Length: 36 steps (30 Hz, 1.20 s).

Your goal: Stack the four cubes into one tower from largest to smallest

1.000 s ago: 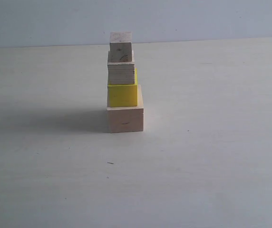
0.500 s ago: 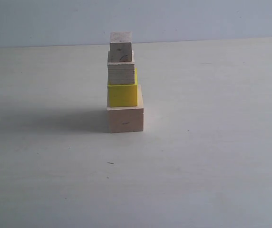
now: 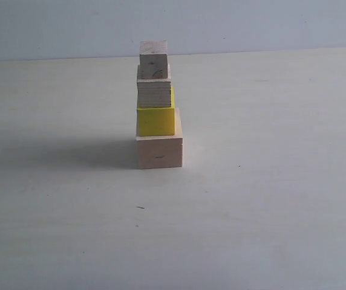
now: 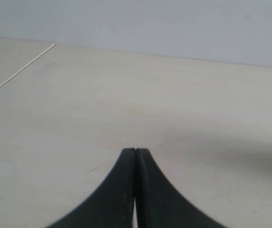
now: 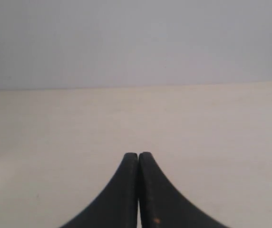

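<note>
Standing unchanged since before, tower (image 3: 156, 104)

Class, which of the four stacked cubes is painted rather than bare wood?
The yellow cube, second from the bottom, on the largest cube; the others are bare wood.

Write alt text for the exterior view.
A tower of four cubes stands on a pale table: a large pale wood cube at the base, then a yellow cube, a smaller wood cube and the smallest wood cube on top. Its shadow falls to the left; no arm is in view.
</note>
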### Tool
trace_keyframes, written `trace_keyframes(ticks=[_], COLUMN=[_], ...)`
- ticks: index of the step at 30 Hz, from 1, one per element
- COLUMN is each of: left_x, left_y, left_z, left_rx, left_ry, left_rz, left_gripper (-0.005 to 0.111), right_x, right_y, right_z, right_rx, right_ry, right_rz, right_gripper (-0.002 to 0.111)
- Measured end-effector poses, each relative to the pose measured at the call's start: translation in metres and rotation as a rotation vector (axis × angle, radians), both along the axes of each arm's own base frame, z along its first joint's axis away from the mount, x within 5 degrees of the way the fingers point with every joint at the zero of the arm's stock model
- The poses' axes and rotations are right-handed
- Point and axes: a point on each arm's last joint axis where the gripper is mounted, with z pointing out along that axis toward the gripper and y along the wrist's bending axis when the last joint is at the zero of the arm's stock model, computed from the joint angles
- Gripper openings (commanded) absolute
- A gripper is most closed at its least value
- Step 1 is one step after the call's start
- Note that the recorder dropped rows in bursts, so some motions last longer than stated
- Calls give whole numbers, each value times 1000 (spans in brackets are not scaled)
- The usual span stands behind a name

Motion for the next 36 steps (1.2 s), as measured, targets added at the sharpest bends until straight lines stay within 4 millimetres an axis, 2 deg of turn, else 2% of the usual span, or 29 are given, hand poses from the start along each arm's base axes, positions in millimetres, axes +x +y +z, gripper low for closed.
trace_keyframes(ticks=[7,16,36], left_x=[0,0,0], left_y=[0,0,0], left_z=[0,0,0], left_rx=[0,0,0], left_ry=[0,2,2], left_rz=[0,0,0], left_gripper=[0,0,0], right_x=[0,-2,-3], right_y=[0,-1,-1], right_z=[-19,-14,-16], right_rx=[-14,7,23], right_ry=[69,5,28], right_rz=[4,-12,-17], right_gripper=[0,0,0])
